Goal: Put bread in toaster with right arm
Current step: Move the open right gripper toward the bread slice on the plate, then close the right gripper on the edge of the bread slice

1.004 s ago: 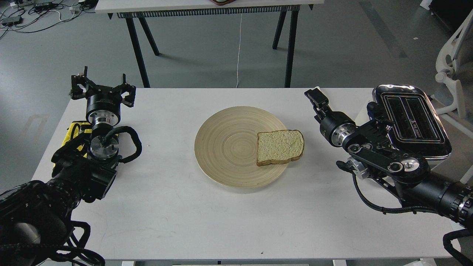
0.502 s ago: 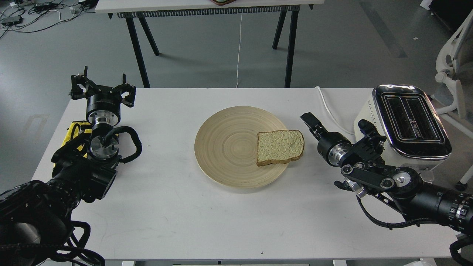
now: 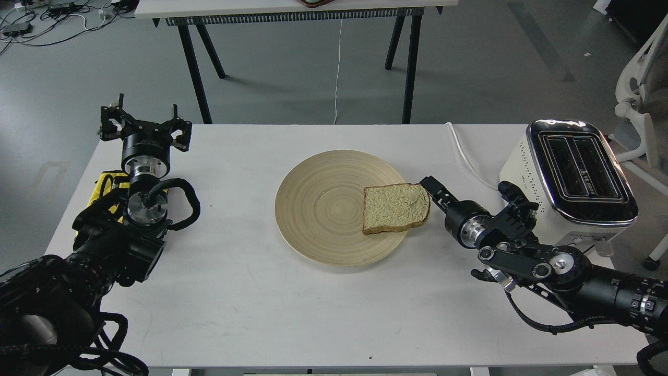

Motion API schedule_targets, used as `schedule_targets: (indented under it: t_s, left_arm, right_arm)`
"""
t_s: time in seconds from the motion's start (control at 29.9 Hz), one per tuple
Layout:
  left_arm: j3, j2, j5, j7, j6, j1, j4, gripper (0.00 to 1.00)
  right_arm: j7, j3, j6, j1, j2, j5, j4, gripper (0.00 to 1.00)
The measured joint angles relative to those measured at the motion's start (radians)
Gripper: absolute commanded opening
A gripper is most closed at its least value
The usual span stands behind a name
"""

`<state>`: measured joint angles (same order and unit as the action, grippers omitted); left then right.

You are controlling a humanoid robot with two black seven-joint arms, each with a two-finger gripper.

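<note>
The bread (image 3: 395, 208) lies flat on the right side of a round wooden plate (image 3: 318, 209) in the middle of the white table. The cream-white toaster (image 3: 574, 175) stands at the table's right edge, chrome top and two dark slots facing up. My right gripper (image 3: 430, 188) is low over the table, its tip right at the bread's right edge; I see it side-on and dark, so its fingers cannot be told apart. My left gripper (image 3: 143, 124) is open and empty at the far left.
The toaster's white cord (image 3: 467, 156) runs across the table behind my right arm. A second table (image 3: 292, 10) stands behind on black legs. A white chair (image 3: 639, 89) is beyond the toaster.
My right gripper has moved down and left, from beside the toaster to the bread's right edge. The toaster's side and cord are uncovered. The left arm has not moved.
</note>
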<state>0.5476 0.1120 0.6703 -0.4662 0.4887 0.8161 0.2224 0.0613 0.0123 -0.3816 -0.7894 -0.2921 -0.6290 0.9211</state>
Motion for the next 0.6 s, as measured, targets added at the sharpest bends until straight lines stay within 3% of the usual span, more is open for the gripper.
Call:
schedule_targets:
  t_s: [0.3,0.6]
  left_arm:
    - [0.000,0.000,0.000,0.000,0.000,0.000,0.000,1.00]
    - [0.000,0.000,0.000,0.000,0.000,0.000,0.000,1.00]
  right_arm:
    - [0.000,-0.001,0.001,0.005,0.024,-0.019,-0.003,0.65]
    - [0.000,-0.002,0.001,0.010,0.030,-0.020,-0.005,0.49]
